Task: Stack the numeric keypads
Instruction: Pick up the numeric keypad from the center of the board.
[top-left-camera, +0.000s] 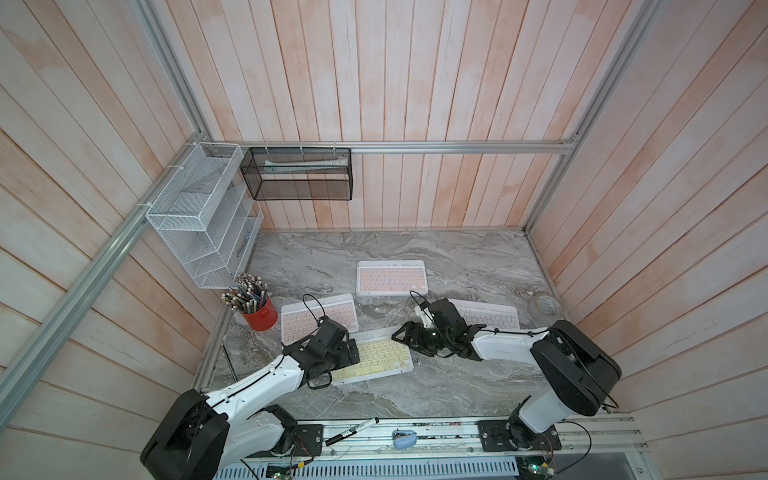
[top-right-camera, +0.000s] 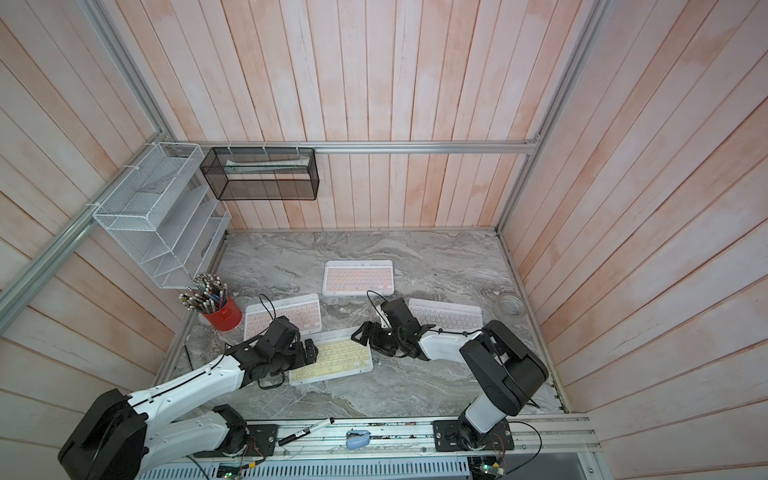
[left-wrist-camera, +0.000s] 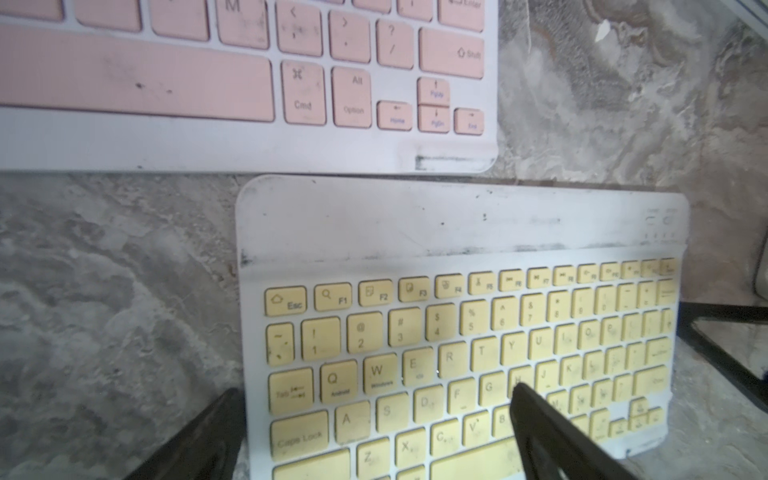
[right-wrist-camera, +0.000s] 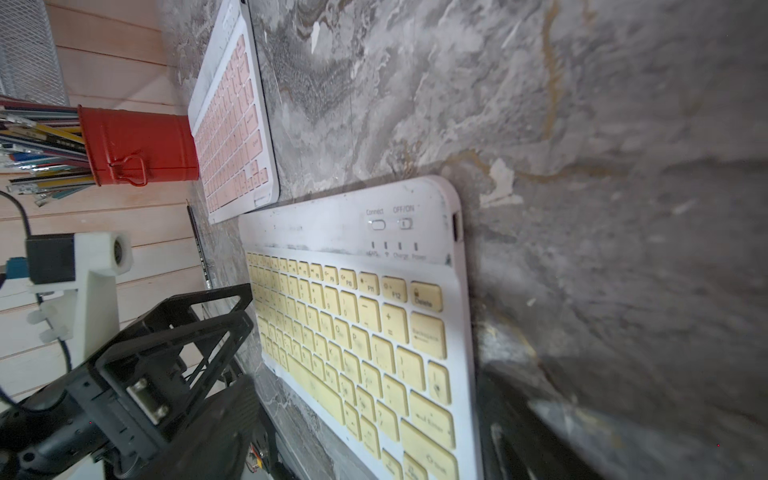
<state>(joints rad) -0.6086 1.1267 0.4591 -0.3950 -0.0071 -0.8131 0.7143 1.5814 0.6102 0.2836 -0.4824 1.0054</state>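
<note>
Four numeric keypads are being recorded lying flat and singly on the marble tabletop (top-left-camera: 436, 386), none resting on another. The yellow keypad (top-left-camera: 380, 357) is being found in the front middle, slightly skewed, with a gripper at each short end. The left gripper (top-left-camera: 352, 353) is being held low over its left end with the jaws spread wide. In the left wrist view one of its fingers (left-wrist-camera: 540, 428) is being seen over the letter keys and the other outside the keypad's left edge, over bare marble; nothing is being pinched. The right gripper (top-left-camera: 404, 336) is being held at the right end, rolled onto its side. Its jaws are being seen apart, with one finger (right-wrist-camera: 536, 415) low against the marble just beside the keypad's right edge, and no clamp on the frame is being shown. A pink keypad (top-left-camera: 299, 320) is being noted behind and left of the yellow one, its near corner just beside the yellow keypad's back edge; whether the two are touching cannot be told. A red cup (top-left-camera: 261, 319) of pencils is being noted just beside its left end. A second pink keypad (top-left-camera: 391, 277) is being noted farther back, near the middle, apart from the rest. A pale-keyed keypad (top-left-camera: 492, 318) is being partly covered by the right arm in both top views.
</note>
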